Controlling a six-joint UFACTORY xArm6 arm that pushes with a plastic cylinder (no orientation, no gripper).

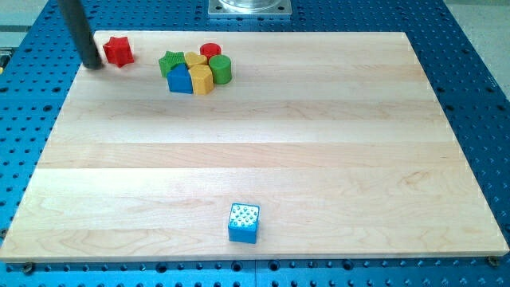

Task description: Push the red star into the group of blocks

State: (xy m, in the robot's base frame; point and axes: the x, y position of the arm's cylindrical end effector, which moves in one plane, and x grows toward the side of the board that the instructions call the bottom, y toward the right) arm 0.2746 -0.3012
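The red star lies near the board's top left corner. My tip rests on the board just left of the star, a small gap apart. To the star's right sits a tight group: a green star, a yellow block, a red cylinder, a green cylinder, a blue block and a yellow block. The gap between the red star and the green star is about one block wide.
A blue cube with a white dotted top stands alone near the board's bottom edge, at the middle. The wooden board lies on a blue perforated table. A metal mount is at the view's top.
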